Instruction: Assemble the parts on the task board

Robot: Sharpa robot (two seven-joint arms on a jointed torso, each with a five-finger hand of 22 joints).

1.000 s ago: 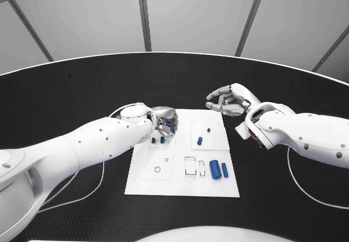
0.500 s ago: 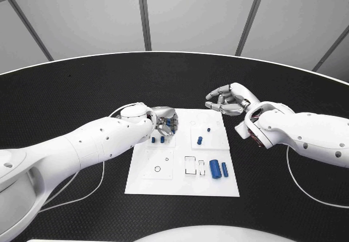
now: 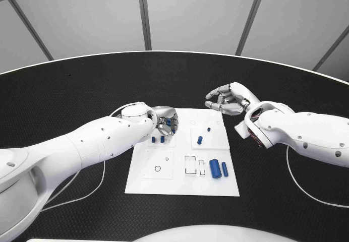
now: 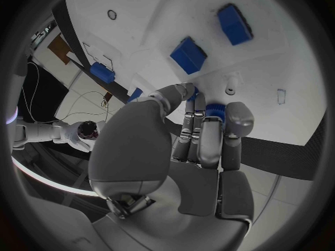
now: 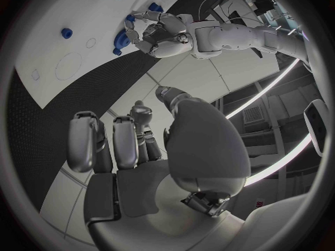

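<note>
Black worktop (image 3: 87,91) carrying the white task board (image 3: 182,189) at its middle, left hand (image 3: 164,122) at the board's far-left corner pinching a blue part (image 4: 215,111) in its fingers (image 4: 209,145), right hand (image 3: 229,101) curled empty off the far-right corner, several parts (image 3: 215,168) loose, assembly seemingly early.

Black table (image 3: 87,91) under the white task board (image 3: 182,186)

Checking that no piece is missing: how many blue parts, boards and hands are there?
blue parts: 7 (6 on the board, 1 in the left hand)
board: 1
hands: 2 (left hand, right hand)
Total: 10
</note>
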